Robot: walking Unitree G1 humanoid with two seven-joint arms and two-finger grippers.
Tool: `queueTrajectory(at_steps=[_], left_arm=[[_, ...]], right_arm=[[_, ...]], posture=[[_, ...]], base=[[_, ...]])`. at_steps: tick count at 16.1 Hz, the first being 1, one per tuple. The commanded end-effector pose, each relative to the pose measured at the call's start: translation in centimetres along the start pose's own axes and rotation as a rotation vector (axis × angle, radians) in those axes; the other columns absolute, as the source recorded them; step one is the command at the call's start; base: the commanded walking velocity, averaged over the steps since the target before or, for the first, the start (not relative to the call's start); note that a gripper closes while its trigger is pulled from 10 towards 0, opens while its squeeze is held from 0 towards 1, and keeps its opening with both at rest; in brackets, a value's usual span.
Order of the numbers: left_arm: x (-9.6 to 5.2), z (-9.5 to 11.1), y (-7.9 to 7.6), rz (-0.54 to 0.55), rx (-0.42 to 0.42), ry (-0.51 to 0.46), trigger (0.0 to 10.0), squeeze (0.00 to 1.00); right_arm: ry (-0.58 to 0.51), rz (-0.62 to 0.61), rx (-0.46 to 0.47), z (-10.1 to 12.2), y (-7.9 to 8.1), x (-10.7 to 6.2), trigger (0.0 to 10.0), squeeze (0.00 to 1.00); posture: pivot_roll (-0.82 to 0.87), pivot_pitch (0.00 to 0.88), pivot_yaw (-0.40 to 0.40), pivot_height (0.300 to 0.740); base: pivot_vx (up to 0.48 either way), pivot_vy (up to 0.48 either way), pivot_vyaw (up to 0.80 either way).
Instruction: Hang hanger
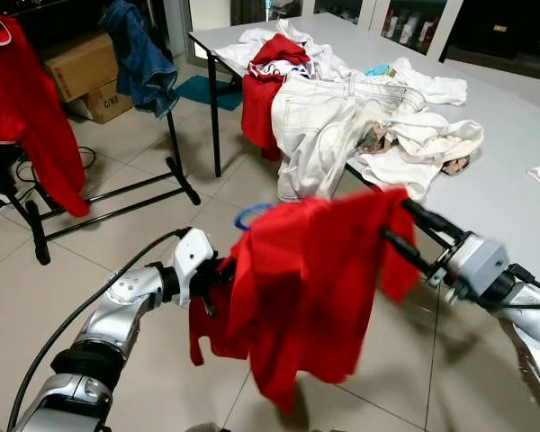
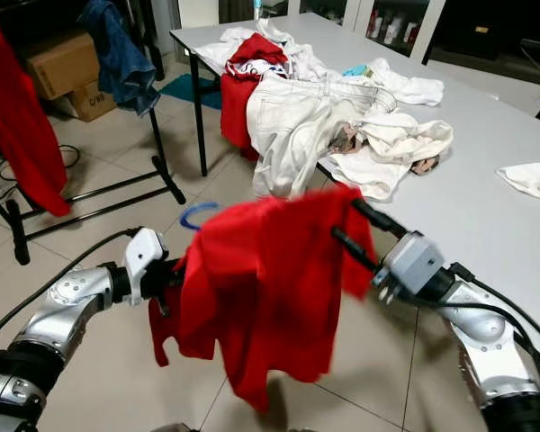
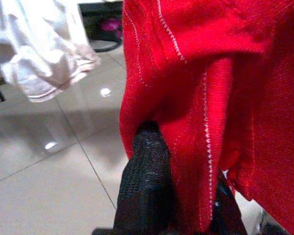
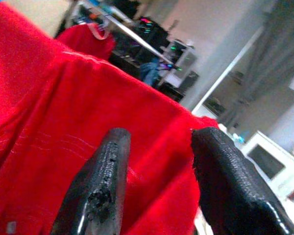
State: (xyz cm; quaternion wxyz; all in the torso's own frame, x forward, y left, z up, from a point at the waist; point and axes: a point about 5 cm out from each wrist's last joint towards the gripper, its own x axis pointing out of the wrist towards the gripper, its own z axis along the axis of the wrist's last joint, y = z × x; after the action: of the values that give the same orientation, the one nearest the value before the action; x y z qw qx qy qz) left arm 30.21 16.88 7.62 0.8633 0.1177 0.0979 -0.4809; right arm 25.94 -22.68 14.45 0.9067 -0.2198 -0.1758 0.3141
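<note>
A red shirt (image 1: 306,288) hangs in the air between my two grippers, blurred. The blue hook of its hanger (image 1: 250,214) sticks out at the shirt's top left edge. My left gripper (image 1: 218,274) holds the shirt's left side, and in the left wrist view its black fingers (image 3: 144,186) are pinched on a fold of red cloth. My right gripper (image 1: 396,221) reaches into the shirt's upper right corner. In the right wrist view its two fingers (image 4: 108,176) stand apart with the red cloth (image 4: 63,107) lying just beyond them.
A black clothes rack (image 1: 117,193) stands at the left, carrying another red garment (image 1: 22,108) and a denim jacket (image 1: 142,54). A grey table (image 1: 513,135) on the right holds a pile of white and red clothes (image 1: 324,117). Cardboard boxes (image 1: 85,72) sit behind the rack.
</note>
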Motion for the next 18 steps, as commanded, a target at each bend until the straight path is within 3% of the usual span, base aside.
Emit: queueTrajectory(at_steps=[1,4,7,13,16,18], left_arm=[[-0.1,0.1,0.3,0.053,-0.034,-0.035,10.0,0.0],[0.2,0.2,0.5,0.113,-0.115,-0.074,10.0,0.0],[0.7,0.2,0.1,0.161,-0.205,-0.126,10.0,0.0],[1.0,0.9,-0.8,0.403,-0.506,-0.332,10.0,0.0],[1.4,1.6,-1.5,0.472,-0.574,-0.388,10.0,0.0],[1.7,1.9,-1.9,0.492,-0.574,-0.394,10.0,0.0]], right_arm=[[0.0,-0.099,0.043,0.1,-1.2,-0.1,10.0,0.0],[0.067,-0.293,0.162,-1.1,-2.9,-0.2,10.0,0.0],[0.159,-0.397,0.285,-2.6,-2.9,-0.6,10.0,0.0],[0.24,-0.367,0.419,-3.7,1.1,-0.1,10.0,0.0],[0.248,-0.33,0.444,-3.6,2.6,0.5,10.0,0.0],[0.252,-0.301,0.449,-3.5,3.5,0.7,10.0,0.0]], posture=[[-0.02,0.0,-0.011,0.74],[-0.02,0.0,-0.011,0.74],[-0.02,0.0,-0.005,0.74],[-0.02,0.0,-0.003,0.74],[-0.01,0.0,-0.005,0.74],[-0.01,0.0,-0.007,0.74]], base=[[0.0,0.0,0.0],[0.0,0.0,0.0],[0.0,0.0,0.0],[0.0,0.0,0.0],[0.0,0.0,0.0],[0.0,0.0,0.0]])
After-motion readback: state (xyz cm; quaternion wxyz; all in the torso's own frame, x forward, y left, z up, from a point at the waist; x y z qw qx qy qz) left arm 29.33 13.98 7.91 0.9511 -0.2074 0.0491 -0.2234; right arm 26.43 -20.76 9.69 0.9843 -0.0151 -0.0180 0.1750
